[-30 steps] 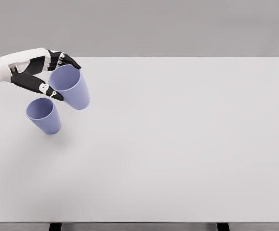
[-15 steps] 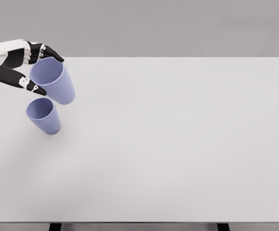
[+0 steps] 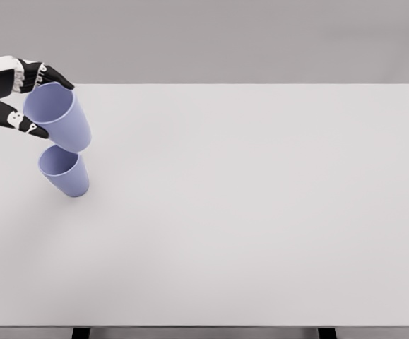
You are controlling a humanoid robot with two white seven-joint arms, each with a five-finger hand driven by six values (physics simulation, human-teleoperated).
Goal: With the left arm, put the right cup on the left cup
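Observation:
My left hand (image 3: 40, 99) comes in from the left edge, shut on a lilac cup (image 3: 61, 120) near its rim. That cup hangs tilted in the air, mouth facing up and left. Its base sits just above the open mouth of a second lilac cup (image 3: 66, 171), which stands upright on the white table (image 3: 261, 198) near the left edge. The held cup's base overlaps the far rim of the standing one in this view; I cannot tell whether they touch. The right arm does not show.
The white table's far edge runs along the grey backdrop and its front edge lies near the bottom of the picture. Two dark table legs (image 3: 81, 332) peek out below.
My left hand has carried the held cup leftward and slightly up, from beside the standing cup to right over its mouth. The standing cup has not moved.

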